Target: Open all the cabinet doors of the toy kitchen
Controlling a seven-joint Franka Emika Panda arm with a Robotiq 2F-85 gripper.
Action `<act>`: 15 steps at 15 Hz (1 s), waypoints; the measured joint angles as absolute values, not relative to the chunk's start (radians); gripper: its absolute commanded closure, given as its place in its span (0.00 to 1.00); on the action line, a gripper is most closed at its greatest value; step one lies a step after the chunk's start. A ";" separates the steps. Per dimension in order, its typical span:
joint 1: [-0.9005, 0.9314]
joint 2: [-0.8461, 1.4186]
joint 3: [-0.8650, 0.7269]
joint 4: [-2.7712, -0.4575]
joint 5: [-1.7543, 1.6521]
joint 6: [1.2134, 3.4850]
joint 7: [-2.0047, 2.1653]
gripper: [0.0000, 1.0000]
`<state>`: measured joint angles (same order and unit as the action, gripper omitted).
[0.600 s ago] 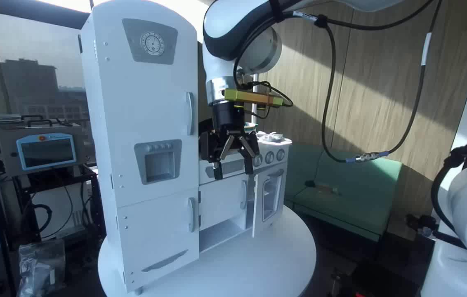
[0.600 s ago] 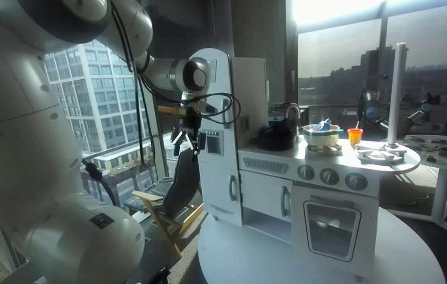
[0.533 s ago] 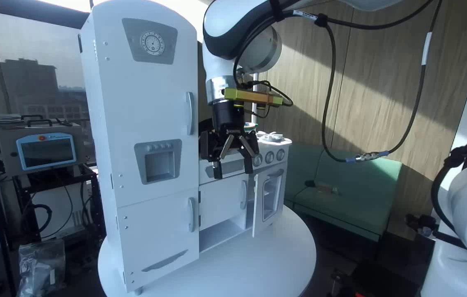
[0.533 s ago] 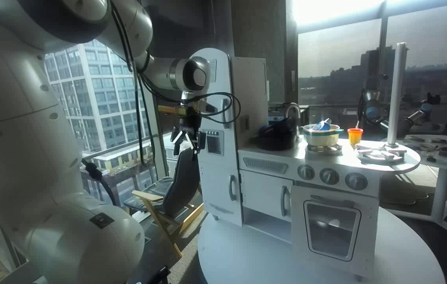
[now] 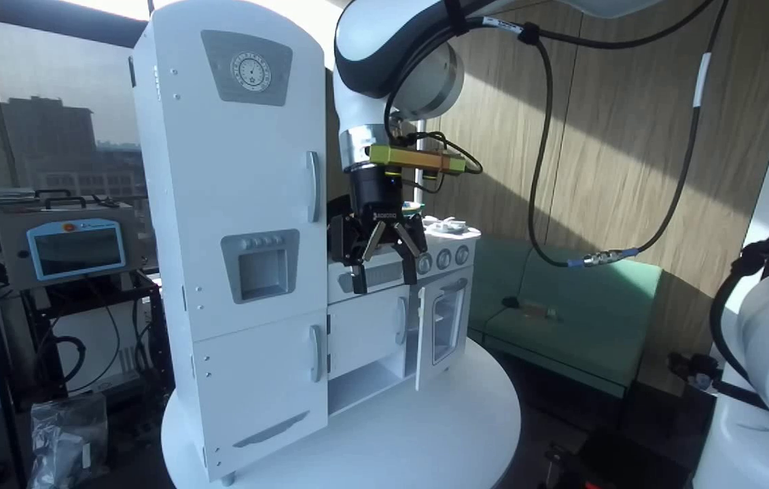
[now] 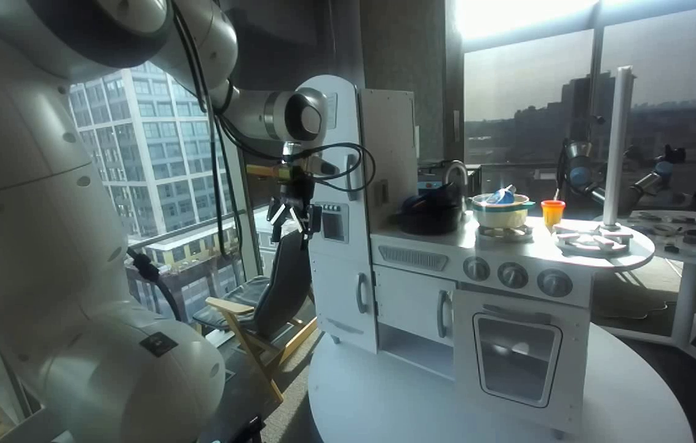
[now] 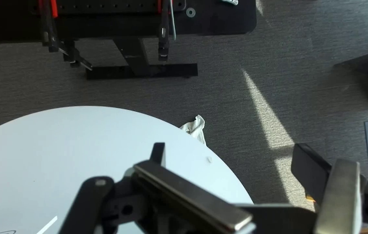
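Note:
The white toy kitchen shows in both exterior views. Its upper fridge door, lower fridge door and small middle cabinet door lie flat against the front. The windowed oven door is ajar, its handle-side edge standing out from the frame with a shelf visible behind. My gripper points down in front of the kitchen, beside the fridge and at about the height of the dispenser panel. In the wrist view the gripper has its fingers wide apart, nothing between them. It touches no door or handle.
The kitchen stands on a round white table. A black pan, a cream pot and an orange cup are on the counter. A chair stands beside the fridge. A hanging cable loops from the arm.

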<state>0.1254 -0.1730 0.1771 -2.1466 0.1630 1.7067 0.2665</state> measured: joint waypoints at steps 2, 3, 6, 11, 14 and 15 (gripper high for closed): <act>0.115 -0.178 0.172 -2.152 0.094 1.730 0.309 0.00; 0.106 -0.186 0.168 -2.157 0.050 1.752 0.315 0.00; 0.079 -0.234 0.143 -2.165 -0.049 1.827 0.315 0.00; 0.053 -0.305 0.114 -2.156 -0.171 1.983 0.252 0.00; 0.049 -0.299 0.101 -2.142 -0.211 2.120 0.174 0.00; 0.049 -0.291 0.097 -2.135 -0.222 2.165 0.147 0.00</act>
